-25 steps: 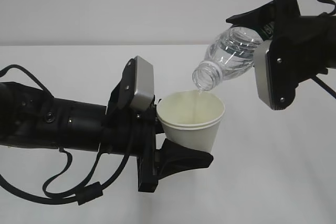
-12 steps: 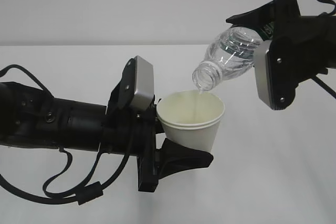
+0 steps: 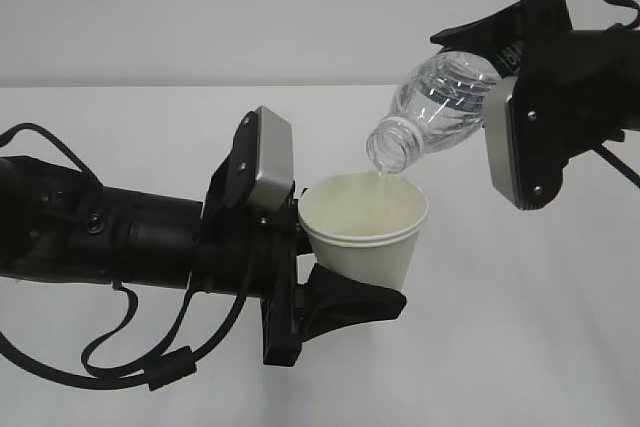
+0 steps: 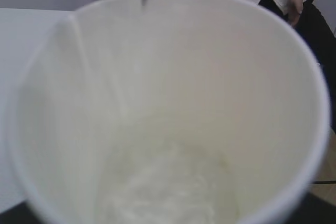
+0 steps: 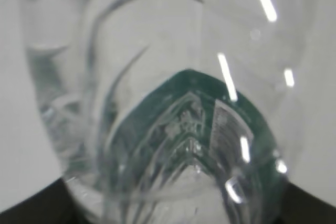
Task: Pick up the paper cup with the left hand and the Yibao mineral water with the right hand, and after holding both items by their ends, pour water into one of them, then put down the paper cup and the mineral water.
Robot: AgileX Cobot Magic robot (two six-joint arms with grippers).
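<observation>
The step in hand is the pour, and doing it well looks like a matter of keeping two things steady at once. The Yibao mineral water (image 3: 438, 107) is tipped neck-down, its open mouth just above the rim of the paper cup (image 3: 365, 230) and over the side of the opening nearer the right hand; a thin stream appears to fall from the mouth into the cup. In my judgement the tilt should change only gently, since a steeper angle could make the flow gulp and splash past the rim, and the mouth should stay inside the circle of the rim. The cup should be kept upright and level; the left wrist view shows a little water pooled on its pale floor, with plenty of wall above it

The left hand (image 3: 320, 262) has its jaws parted about the cup's width and clamped on the cup from the side: one finger (image 3: 350, 304) lies against the lower wall, the other is hidden behind the cup. The cup sits at the tip of this hand, raised clear of the white table (image 3: 520, 347)

The right hand (image 3: 505, 67) is spread to the bottle's girth and pinches the bottle at its base end, beside the green label; the neck juts out past the fingertips, down towards the cup
</observation>
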